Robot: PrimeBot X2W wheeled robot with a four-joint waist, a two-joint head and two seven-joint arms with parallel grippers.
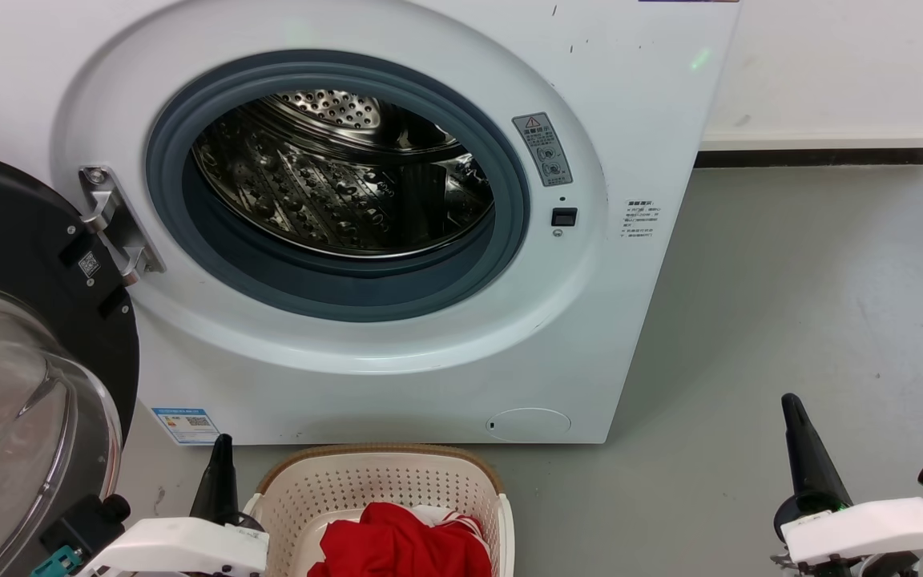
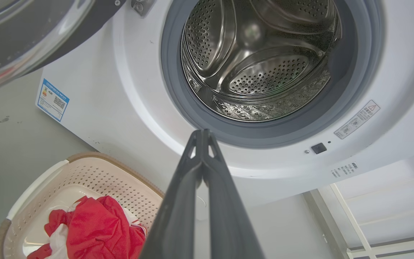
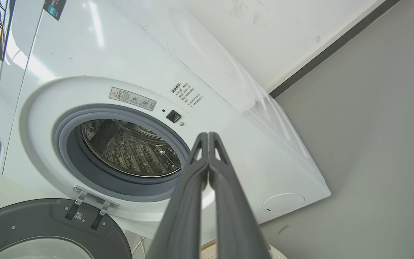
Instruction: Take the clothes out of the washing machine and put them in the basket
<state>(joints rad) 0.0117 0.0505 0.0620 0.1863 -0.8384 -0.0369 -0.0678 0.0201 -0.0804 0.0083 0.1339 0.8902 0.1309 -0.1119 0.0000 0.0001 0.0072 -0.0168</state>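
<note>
The white washing machine (image 1: 397, 369) stands open in front of me, and its steel drum (image 1: 341, 172) shows only bare perforated metal. Red clothes (image 1: 401, 545) with white trim lie in the cream basket (image 1: 381, 481) on the floor just below the machine's front. My left gripper (image 1: 221, 449) is shut with nothing in it, low at the basket's left. My right gripper (image 1: 790, 409) is shut and empty too, off to the right above the floor. The left wrist view has the clothes (image 2: 92, 230) in the basket (image 2: 95, 172), and my left gripper (image 2: 202, 132) pointing at the drum's lower rim.
The black-rimmed glass door (image 1: 21, 377) hangs swung open at the left, close to my left arm. Grey floor (image 1: 814, 304) spreads to the right of the machine, up to a white wall with a dark skirting strip (image 1: 814, 156).
</note>
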